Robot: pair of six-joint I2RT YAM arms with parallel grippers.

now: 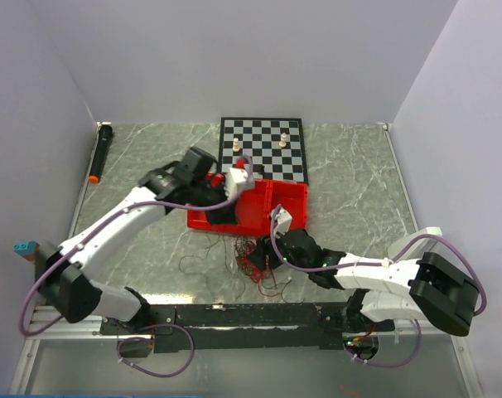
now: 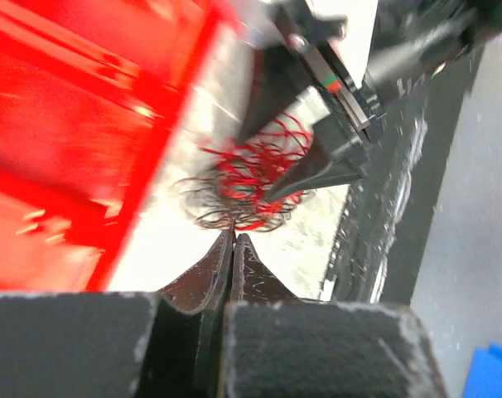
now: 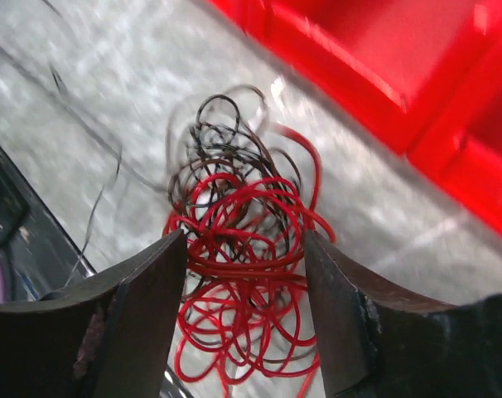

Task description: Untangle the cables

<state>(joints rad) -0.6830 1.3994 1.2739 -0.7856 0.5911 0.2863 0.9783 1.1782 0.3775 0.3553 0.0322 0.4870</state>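
The cables [image 1: 255, 265] are a fist-sized knot of thin red and dark wires lying on the marble table just in front of the red tray [image 1: 276, 207]. My right gripper [image 1: 265, 255] hangs over them. In the right wrist view it [image 3: 244, 240] is open, its fingers straddling the red loops of the cables [image 3: 243, 249]. My left gripper [image 1: 224, 214] is over the tray's near edge. In the left wrist view it [image 2: 233, 237] is shut, its tips at the edge of the cables [image 2: 247, 182]. Whether a strand is pinched there does not show.
A chessboard [image 1: 263, 137] with a few pieces lies behind the red tray. A black marker with an orange tip [image 1: 102, 153] lies at the far left. Loose thin dark strands [image 1: 193, 265] trail left of the knot. The black rail [image 1: 251, 315] runs along the near edge.
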